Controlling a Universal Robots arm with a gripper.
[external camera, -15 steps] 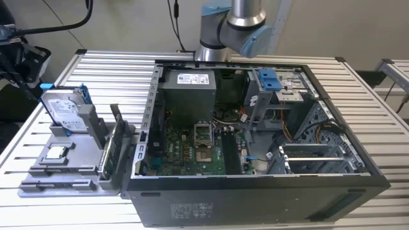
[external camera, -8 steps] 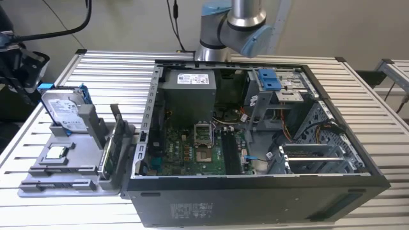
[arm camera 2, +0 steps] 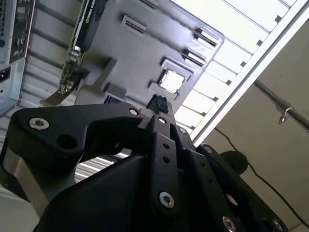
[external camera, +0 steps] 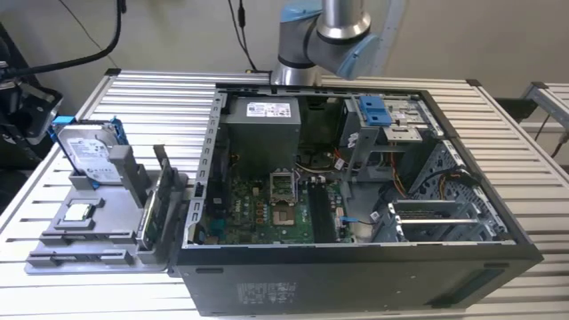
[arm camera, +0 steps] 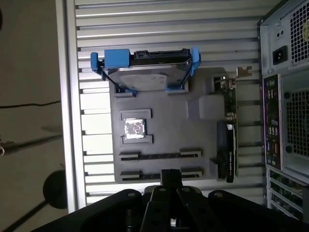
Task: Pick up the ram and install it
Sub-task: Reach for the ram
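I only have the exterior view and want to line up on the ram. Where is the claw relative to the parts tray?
Observer: In the first wrist view the claw hangs above the grey tray, its tip lined up over the outer ram, the stick by the tray's edge.
Operator: Is it carrying anything?
Observer: No. In the second wrist view the fingertips are together and bare.
Operator: What faces the tray on the case side?
Observer: The case's rear panel, with its ports and power socket.
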